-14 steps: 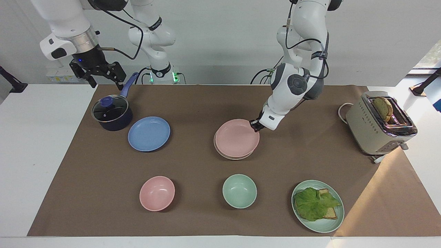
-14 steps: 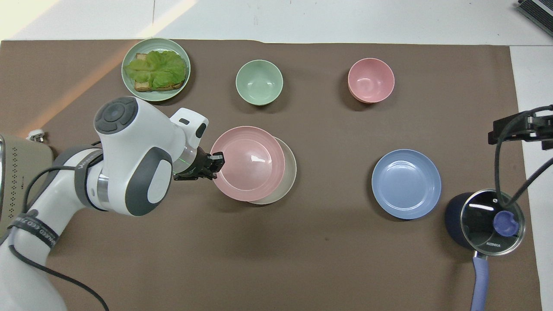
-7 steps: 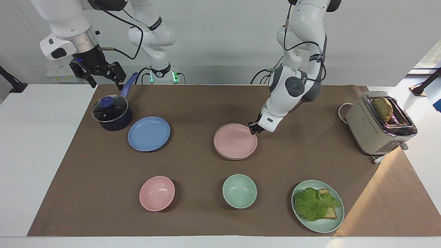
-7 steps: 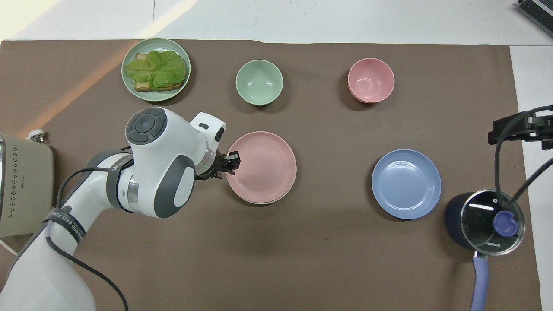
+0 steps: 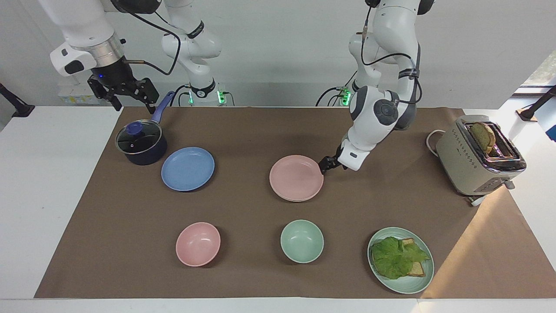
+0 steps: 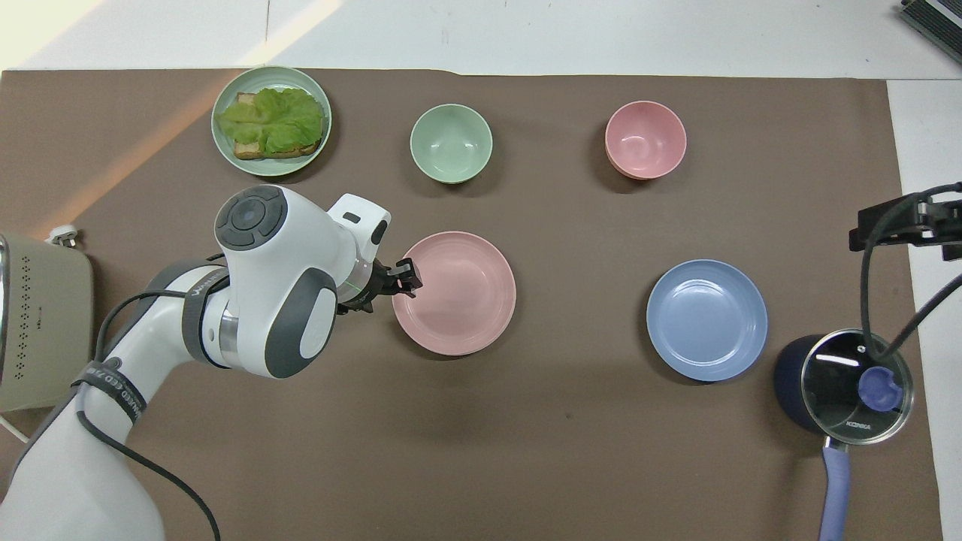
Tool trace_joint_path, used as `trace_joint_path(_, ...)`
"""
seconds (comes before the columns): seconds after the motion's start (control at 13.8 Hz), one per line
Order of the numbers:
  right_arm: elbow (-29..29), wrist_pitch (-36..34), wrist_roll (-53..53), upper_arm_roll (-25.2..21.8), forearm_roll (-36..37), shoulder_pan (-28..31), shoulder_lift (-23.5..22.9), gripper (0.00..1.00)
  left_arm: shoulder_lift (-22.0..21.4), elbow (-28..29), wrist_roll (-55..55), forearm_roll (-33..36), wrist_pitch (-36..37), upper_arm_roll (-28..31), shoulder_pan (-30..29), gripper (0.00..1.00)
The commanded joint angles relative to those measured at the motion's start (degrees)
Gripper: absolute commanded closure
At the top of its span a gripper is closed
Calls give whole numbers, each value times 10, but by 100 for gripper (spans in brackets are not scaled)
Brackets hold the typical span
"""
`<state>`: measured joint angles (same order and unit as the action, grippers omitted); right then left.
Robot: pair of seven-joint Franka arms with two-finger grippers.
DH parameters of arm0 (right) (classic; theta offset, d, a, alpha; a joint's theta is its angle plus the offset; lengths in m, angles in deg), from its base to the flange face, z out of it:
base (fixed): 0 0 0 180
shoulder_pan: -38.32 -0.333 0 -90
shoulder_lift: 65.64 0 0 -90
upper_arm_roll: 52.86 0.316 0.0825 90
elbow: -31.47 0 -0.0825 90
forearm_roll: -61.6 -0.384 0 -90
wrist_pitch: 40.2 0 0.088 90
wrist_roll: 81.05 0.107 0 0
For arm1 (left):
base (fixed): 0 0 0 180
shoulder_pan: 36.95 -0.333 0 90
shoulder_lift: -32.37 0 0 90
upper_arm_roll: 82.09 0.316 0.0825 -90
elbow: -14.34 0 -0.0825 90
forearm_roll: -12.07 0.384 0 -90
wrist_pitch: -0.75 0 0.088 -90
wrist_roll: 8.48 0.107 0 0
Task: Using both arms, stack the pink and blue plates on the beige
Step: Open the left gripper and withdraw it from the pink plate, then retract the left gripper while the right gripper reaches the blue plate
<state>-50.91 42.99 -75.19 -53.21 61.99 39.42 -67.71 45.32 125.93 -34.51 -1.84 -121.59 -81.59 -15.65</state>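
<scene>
The shallow round matte pale pink plate [image 5: 296,178] is lying flat near the middle of the brown paper-covered table [image 5: 260,130], sitting squarely on the shallow round cream-beige matte plate [image 5: 290,199], of which no rim is showing under the pink one's edge. Being round, neither plate has a long axis; both are facing open side up. The left hand [image 5: 325,165] is hanging low just beside the pink plate's rim, on the side toward the left arm's end of the table, its black fingers standing apart and gripping nothing. The shallow round matte periwinkle blue plate [image 5: 187,168] is resting flat on the table, well apart from the pink plate toward the right arm's end, also open side up. The right hand [image 5: 124,93] is waiting in the air above the table edge, near the dark navy saucepan with a glass lid and blue handle [image 5: 141,142], which is standing just beside the blue plate; its fingers are spread and empty. Farther from the robots than the pink plate, a smooth deep pale pink bowl [image 5: 198,244], a pale green bowl [image 5: 302,241] and a pale green plate carrying toast and crinkled lettuce [image 5: 400,260] are sitting in a row. A boxy beige toaster holding a bread slice [image 5: 478,154] is standing toward the left arm's end.
</scene>
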Motion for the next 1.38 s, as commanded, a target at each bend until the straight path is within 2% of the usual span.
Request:
trace_joint_path(0.0,-28,23,-15,0,-6,5,15,0,-10,-36,37,52,56,-1,-48,0)
trace_joint_path(0.22,-120,80,-19,1,-6,5,48,0,-25,-81,113,83,109,-1,-111,0)
trace_joint_path(0.36,-202,159,-56,0,-8,6,64,0,-32,-129,174,100,158,-1,-150,0)
trace_joint_path(0.65,-330,295,-116,-1,-23,37,65,0,-38,-226,213,152,255,1,-167,0)
trace_joint_path(0.94,-444,441,-191,-1,-64,61,49,0,-72,-235,250,160,289,2,-170,0)
trace_joint_path(1.16,-473,470,-219,-1,-96,77,18,0,-101,-235,266,159,304,6,-170,0)
trace_joint_path(1.3,-489,493,-269,0,-114,93,-5,4,-112,-234,263,158,304,10,-170,0)
